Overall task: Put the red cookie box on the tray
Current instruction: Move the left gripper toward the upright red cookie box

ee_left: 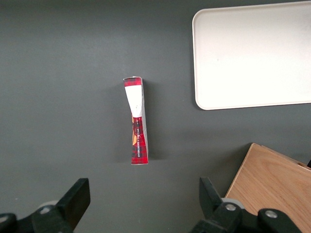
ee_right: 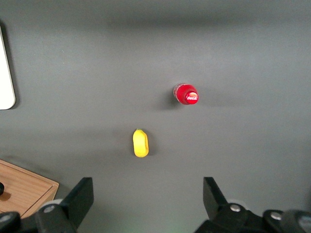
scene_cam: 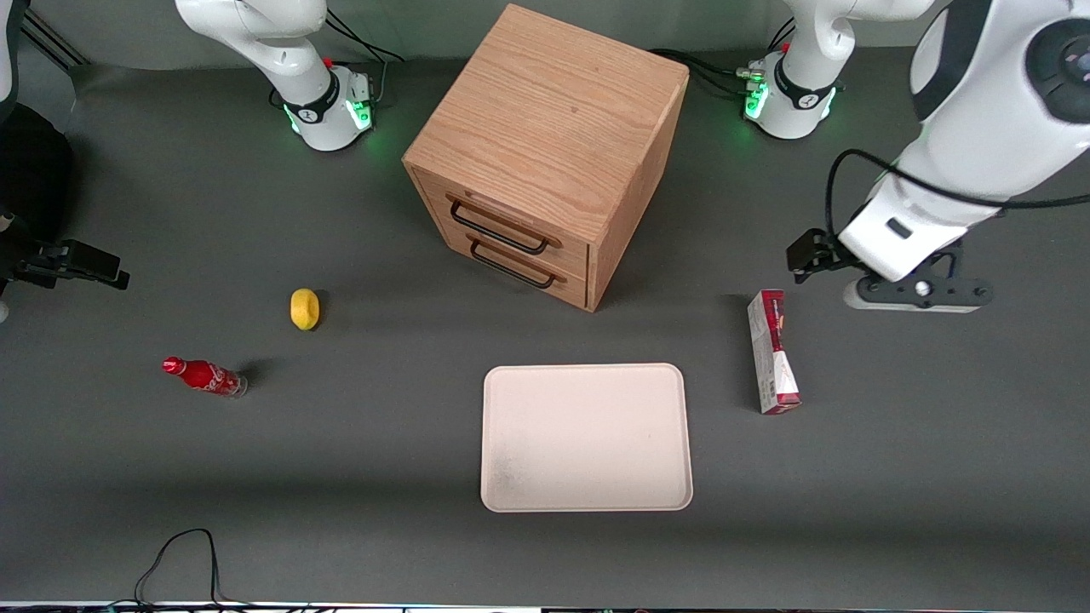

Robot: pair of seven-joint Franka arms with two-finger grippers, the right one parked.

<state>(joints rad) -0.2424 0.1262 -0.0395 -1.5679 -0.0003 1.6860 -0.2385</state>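
Now the box (scene_cam: pixel 773 352) lies on the table beside the tray (scene_cam: pixel 586 437), toward the working arm's end, apart from it. Above the table near the box hangs the gripper (ee_left: pixel 144 201), fingers spread wide, holding nothing.

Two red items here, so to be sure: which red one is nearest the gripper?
The red cookie box, a slim carton beside the tray. The open gripper hovers near it; the red soda bottle lies toward the parked arm's end.

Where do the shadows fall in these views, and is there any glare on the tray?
Front view: the wooden drawer cabinet shades the table beside it; the hand hangs open near the red cookie box. Left wrist view: the tray is evenly lit, without glare.
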